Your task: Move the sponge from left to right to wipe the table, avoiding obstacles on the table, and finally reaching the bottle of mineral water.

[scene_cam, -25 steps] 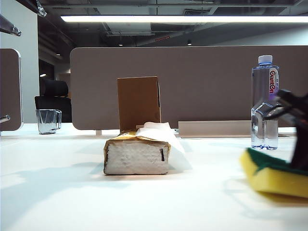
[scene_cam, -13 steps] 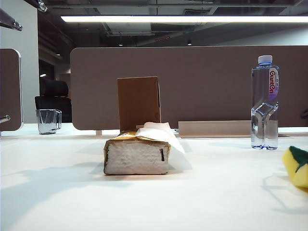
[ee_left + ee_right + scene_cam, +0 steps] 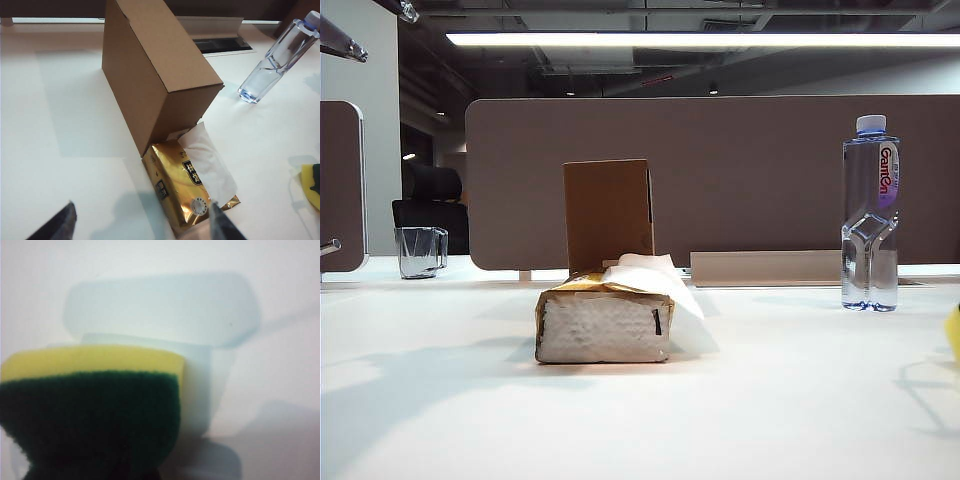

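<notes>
- Room: open-plan office, dark exposed ceiling with one long strip light (image 3: pixel 700 39), grey-brown partition panel (image 3: pixel 760 170) running behind the table, black office chair (image 3: pixel 432 195) in the left background.
- Table (image 3: pixel 620 420): plain white, matte, soft shadows across it; a slot or cable tray (image 3: pixel 220 45) is set in near the rear edge.
- Cardboard box (image 3: pixel 609 213): brown, upright, centre of the table, standing directly behind the tissue pack; whether the two touch cannot be told.
- Tissue pack (image 3: pixel 604 320): gold-brown wrapper, lying flat, white tissue (image 3: pixel 207 160) pulled out at the top.
- Bottle of mineral water (image 3: pixel 870 212): clear, white cap, purple-white label, upright on the right, near the rear edge and well apart from the box.
- Glass mug (image 3: pixel 420 250): clear, far left, near the rear edge.
- Sponge (image 3: pixel 90 405): yellow foam with dark green scouring layer; in the exterior view only a yellow sliver (image 3: pixel 954 335) shows at the right border, in front of the bottle.
- Right gripper (image 3: pixel 125 472): mostly out of frame in its wrist view, dark blurred fingertips at the green layer; it appears clamped on the sponge, over the white tabletop.
- Left gripper (image 3: pixel 142 222): hangs high to the left of the tissue pack and box, jaws spread wide, nothing between them; two dark fingertips (image 3: pixel 60 225) show at the frame edge.
</notes>
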Action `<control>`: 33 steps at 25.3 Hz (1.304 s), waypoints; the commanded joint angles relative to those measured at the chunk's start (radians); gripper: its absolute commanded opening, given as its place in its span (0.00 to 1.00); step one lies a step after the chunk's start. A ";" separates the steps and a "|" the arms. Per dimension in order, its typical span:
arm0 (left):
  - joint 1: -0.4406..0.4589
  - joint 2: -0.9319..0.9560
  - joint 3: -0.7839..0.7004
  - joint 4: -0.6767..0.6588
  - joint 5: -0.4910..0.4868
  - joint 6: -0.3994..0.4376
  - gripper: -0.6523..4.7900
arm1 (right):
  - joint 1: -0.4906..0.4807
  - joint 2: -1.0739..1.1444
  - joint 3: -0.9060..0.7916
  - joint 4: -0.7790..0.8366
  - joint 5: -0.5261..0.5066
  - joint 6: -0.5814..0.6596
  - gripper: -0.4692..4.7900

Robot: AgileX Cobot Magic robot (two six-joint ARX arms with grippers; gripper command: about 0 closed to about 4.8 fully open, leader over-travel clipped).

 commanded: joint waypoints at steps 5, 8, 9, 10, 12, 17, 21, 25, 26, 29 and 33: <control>0.000 -0.002 0.008 0.013 0.005 0.000 0.75 | -0.007 0.056 -0.027 -0.062 0.316 -0.010 0.07; 0.000 -0.002 0.008 0.013 0.005 0.000 0.75 | -0.006 0.125 0.019 -0.050 0.317 -0.027 0.07; 0.000 -0.002 0.008 0.013 0.005 0.000 0.75 | -0.006 0.153 0.039 -0.043 0.315 -0.028 0.07; 0.000 -0.002 0.008 0.013 0.005 0.000 0.75 | -0.006 0.167 0.051 -0.041 0.314 -0.029 0.07; 0.000 -0.002 0.008 0.013 0.005 0.001 0.75 | -0.005 0.194 0.081 -0.031 0.314 -0.028 0.07; 0.000 -0.002 0.008 0.018 0.005 0.001 0.75 | 0.022 0.235 0.145 0.009 0.314 -0.029 0.07; 0.000 -0.002 0.008 0.025 0.005 0.001 0.75 | 0.050 0.299 0.200 0.014 0.314 -0.029 0.07; 0.000 -0.002 0.008 0.028 0.005 0.000 0.75 | 0.095 0.406 0.275 0.018 0.313 -0.028 0.07; 0.000 -0.002 0.008 0.028 0.005 0.001 0.75 | 0.105 0.426 0.289 0.023 0.312 -0.028 0.07; 0.000 -0.002 0.008 0.029 0.004 0.000 0.75 | 0.120 0.485 0.341 0.060 0.280 -0.024 0.07; 0.000 -0.002 0.008 0.029 0.005 0.000 0.75 | 0.127 0.511 0.399 0.059 0.272 -0.024 0.07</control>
